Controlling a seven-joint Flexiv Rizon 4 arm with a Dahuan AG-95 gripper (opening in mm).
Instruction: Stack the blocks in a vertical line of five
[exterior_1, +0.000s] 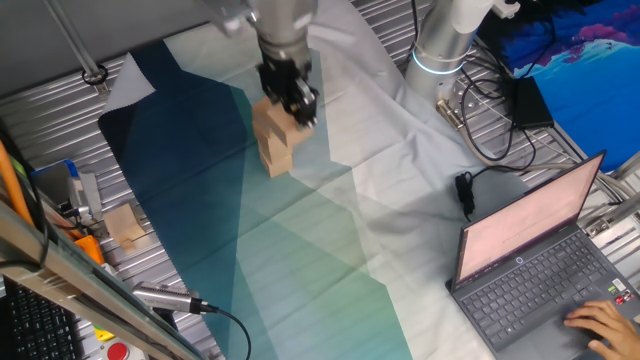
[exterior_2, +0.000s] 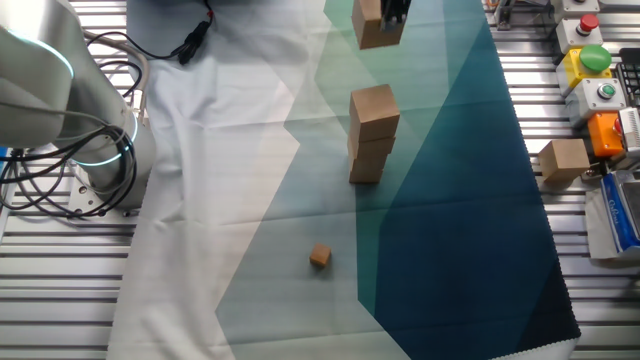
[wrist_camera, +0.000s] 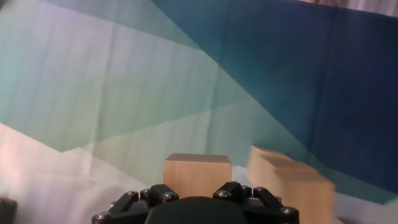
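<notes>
My gripper (exterior_1: 289, 92) is shut on one light-brown block (exterior_2: 377, 26) and holds it in the air. A stack of three blocks (exterior_2: 371, 133) stands upright on the blue-green cloth (exterior_2: 450, 230). In the other fixed view the held block is above and apart from the stack. In the hand view the held block (wrist_camera: 198, 174) sits between my fingers, and the stack (wrist_camera: 291, 183) shows just to its right. In one fixed view the held block (exterior_1: 267, 116) overlaps the stack (exterior_1: 277, 156).
A much smaller wooden cube (exterior_2: 319, 257) lies on the cloth. A paler block (exterior_2: 563, 160) rests off the cloth by the button boxes (exterior_2: 592, 62). There is an open laptop (exterior_1: 530, 260) with a person's hand (exterior_1: 605, 322) on it, the robot base (exterior_2: 60, 110) and cables (exterior_1: 490, 120).
</notes>
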